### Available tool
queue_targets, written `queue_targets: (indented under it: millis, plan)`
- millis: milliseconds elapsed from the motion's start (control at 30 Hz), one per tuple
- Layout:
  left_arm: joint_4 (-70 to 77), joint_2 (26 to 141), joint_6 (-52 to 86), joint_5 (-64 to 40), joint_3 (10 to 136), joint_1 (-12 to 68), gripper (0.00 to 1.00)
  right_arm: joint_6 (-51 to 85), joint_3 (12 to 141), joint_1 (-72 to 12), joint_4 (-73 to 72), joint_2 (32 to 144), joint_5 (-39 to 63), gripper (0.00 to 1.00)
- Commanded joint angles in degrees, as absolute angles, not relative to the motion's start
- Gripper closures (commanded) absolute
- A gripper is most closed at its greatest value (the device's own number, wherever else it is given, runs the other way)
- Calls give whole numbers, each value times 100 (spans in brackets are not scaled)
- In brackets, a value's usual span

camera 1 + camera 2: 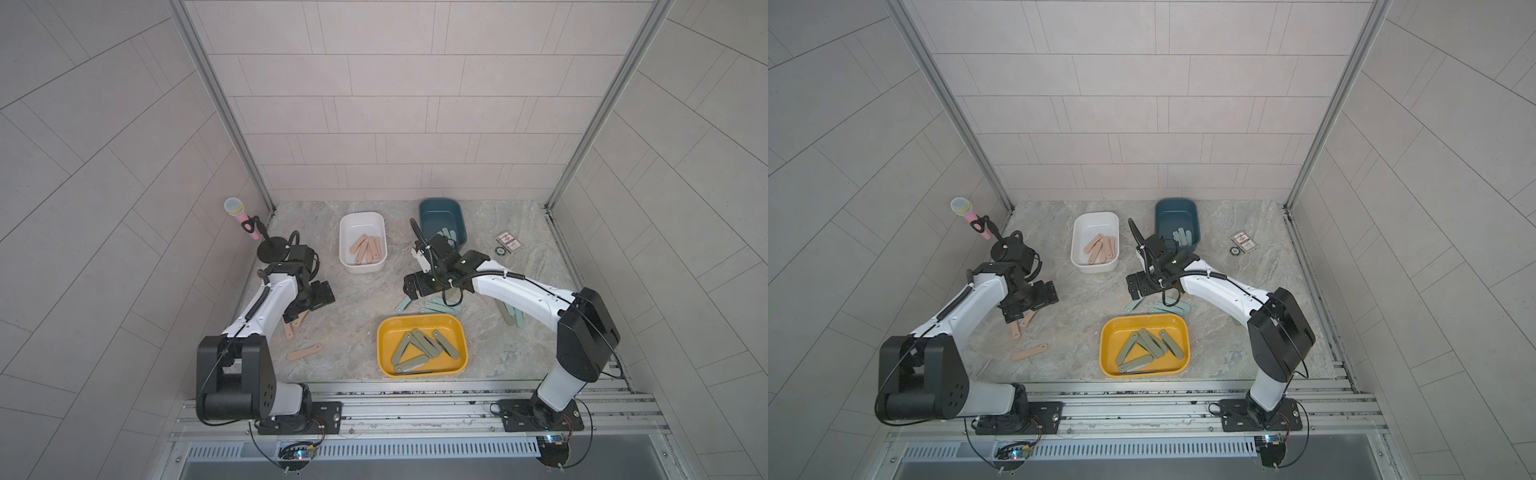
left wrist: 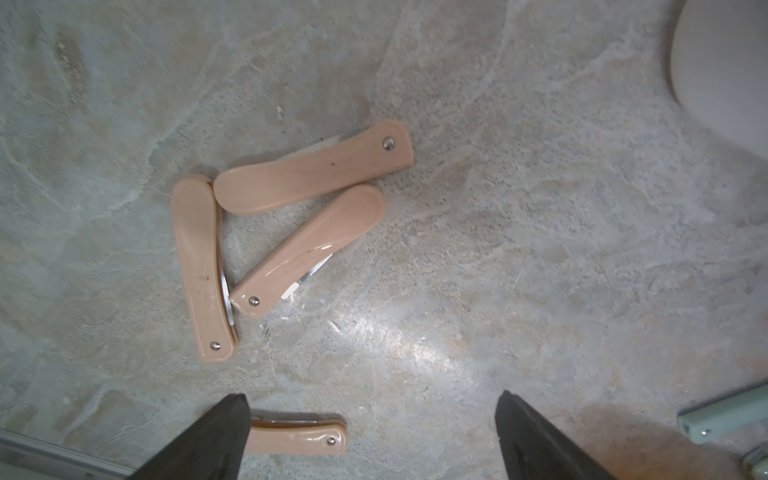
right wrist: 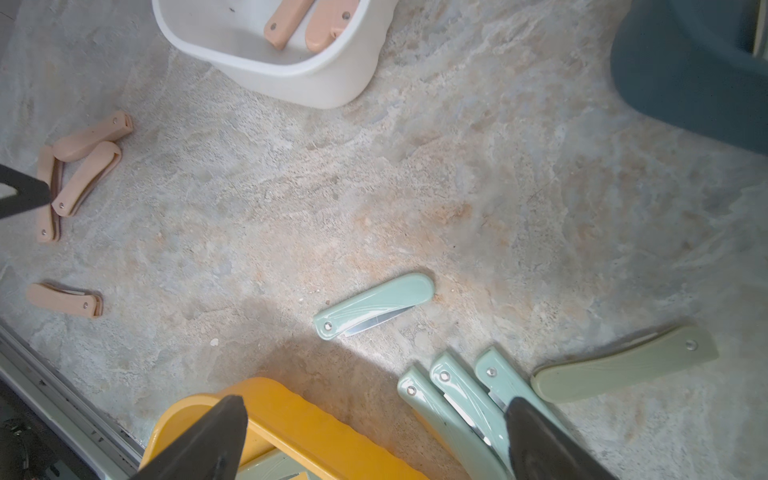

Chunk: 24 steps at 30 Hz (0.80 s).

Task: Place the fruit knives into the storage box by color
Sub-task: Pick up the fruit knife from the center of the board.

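Over three loose peach-pink fruit knives (image 2: pixel 307 174) on the tabletop (image 2: pixel 540 249), the left gripper (image 2: pixel 370 399) hangs spread wide and empty (a fourth knife (image 2: pixel 297 438) lies partly behind one finger). The right gripper (image 3: pixel 374 401), equally wide, holds nothing above loose pale teal fruit knives (image 3: pixel 374 303); others lie in the white box (image 1: pixel 361 266), yellow box (image 1: pixel 382 349) and blue box (image 1: pixel 440 205).

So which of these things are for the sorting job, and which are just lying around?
For the job:
pink knives, pale teal knives, green knives, white box, blue box, yellow box.

Just lying about:
microphone on its stand, little printed box, small dark ring beside it.
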<state>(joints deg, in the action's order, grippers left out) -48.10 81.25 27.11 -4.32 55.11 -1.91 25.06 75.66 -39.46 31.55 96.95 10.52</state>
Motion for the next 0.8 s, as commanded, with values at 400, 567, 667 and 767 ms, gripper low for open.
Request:
queue_targets:
  millis: [400, 567, 667, 767]
  plan:
    - [-4502, 9350, 2756, -385, 5927, -565, 0, 2595, 7497, -4008, 2694, 9747, 1414, 0]
    - [-4418, 9618, 2427, -546, 6002, -686, 0, 2618, 7460, -4008, 2580, 9712, 1524, 0]
    - [-4561, 9876, 2323, -593, 6134, -712, 0, 2630, 7482, -4011, 2463, 9843, 1670, 0]
    - [-4452, 9963, 2413, -860, 6039, -726, 0, 2586, 7665, -4017, 2575, 9986, 1731, 0]
